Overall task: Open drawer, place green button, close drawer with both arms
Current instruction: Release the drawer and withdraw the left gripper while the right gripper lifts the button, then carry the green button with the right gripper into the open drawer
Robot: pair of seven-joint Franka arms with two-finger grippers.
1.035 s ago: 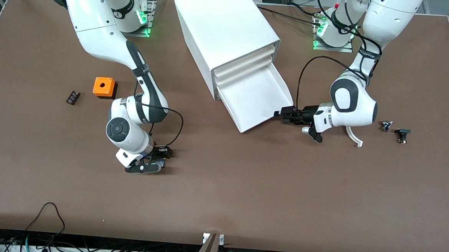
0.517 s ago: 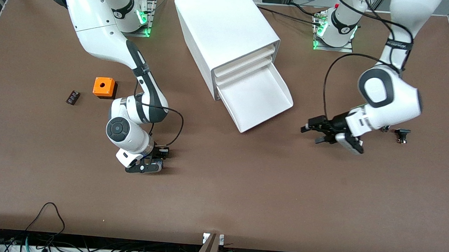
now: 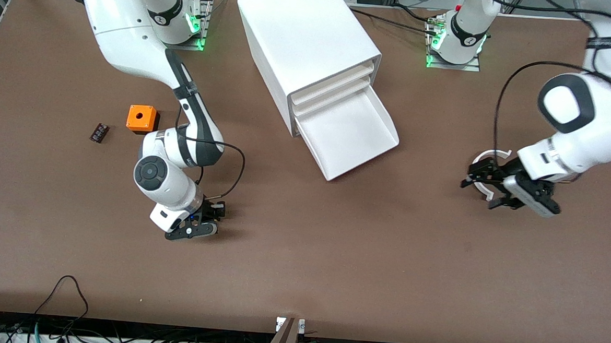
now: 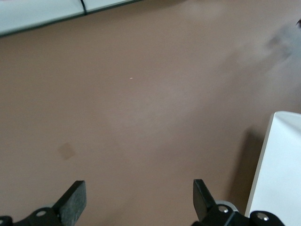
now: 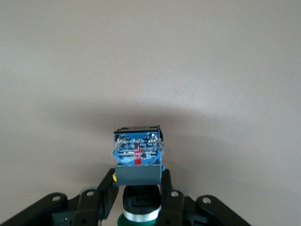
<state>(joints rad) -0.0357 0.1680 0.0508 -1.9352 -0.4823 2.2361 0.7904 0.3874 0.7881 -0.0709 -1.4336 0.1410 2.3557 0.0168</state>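
The drawer, the lowest of three in the white cabinet, stands pulled out and holds nothing. My right gripper is shut on the button. Its fingers clamp the grey-blue body just above the green cap, and the button hangs a little above bare table near the right arm's end. My left gripper is open and empty, over a white curved piece toward the left arm's end of the table, well away from the drawer.
An orange cube with a hole and a small dark part lie toward the right arm's end. A white edge shows beside the left gripper. The left arm covers the small parts at its end.
My left gripper has moved from the drawer's front corner toward the left arm's end of the table, staying open. My right gripper has shifted slightly with the button in it.
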